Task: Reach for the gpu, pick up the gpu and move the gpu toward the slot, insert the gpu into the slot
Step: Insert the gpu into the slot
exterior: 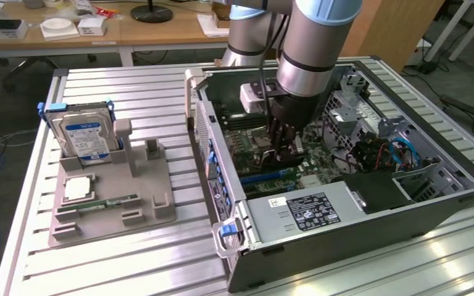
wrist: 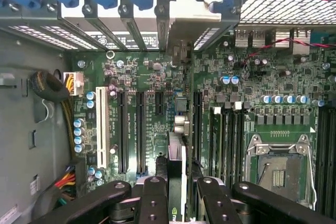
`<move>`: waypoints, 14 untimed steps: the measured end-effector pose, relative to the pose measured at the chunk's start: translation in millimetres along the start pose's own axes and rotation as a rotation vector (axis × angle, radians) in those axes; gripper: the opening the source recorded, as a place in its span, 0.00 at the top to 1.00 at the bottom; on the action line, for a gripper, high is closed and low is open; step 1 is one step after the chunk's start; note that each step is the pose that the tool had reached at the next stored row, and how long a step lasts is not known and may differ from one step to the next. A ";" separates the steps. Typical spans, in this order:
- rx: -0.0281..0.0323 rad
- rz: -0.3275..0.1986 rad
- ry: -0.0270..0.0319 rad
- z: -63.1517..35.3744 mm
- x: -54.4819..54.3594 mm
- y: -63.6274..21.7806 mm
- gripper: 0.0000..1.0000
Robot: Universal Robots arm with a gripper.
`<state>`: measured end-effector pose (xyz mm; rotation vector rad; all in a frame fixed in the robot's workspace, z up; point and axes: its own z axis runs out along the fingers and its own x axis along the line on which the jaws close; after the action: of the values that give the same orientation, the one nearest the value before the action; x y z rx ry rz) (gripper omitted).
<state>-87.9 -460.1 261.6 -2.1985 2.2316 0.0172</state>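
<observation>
Starting at the exterior view's left, the grey moulded parts tray [exterior: 158,213] sits on the slatted aluminium table [exterior: 97,265], with the boxy silver hard drive with its blue label [exterior: 86,137] standing upright in its cradle and the small green memory stick [exterior: 109,201] lying flat near the front, both parked there untouched; moving right, the open black computer tower case [exterior: 369,228] lies on its side so the green motherboard [wrist: 157,77] faces up, and the black-fingered gripper [wrist: 177,187] is down inside it, partly closed and pinching the thin dark gpu card [wrist: 176,153] edge-on, held upright just above the board's long black expansion slots [wrist: 140,129], lined up for seating, I'd judge
</observation>
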 end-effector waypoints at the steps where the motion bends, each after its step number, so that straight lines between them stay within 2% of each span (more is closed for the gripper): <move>1: 0.0000 0.000 0.0000 1.5 0.0 0.0 0.74; 4: 0.0000 0.000 0.0000 4.5 0.1 0.0 0.74; 14: 0.0001 0.000 -0.0005 4.8 0.1 1.0 0.74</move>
<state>-88.9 -460.0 256.8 -2.1982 2.2313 0.0177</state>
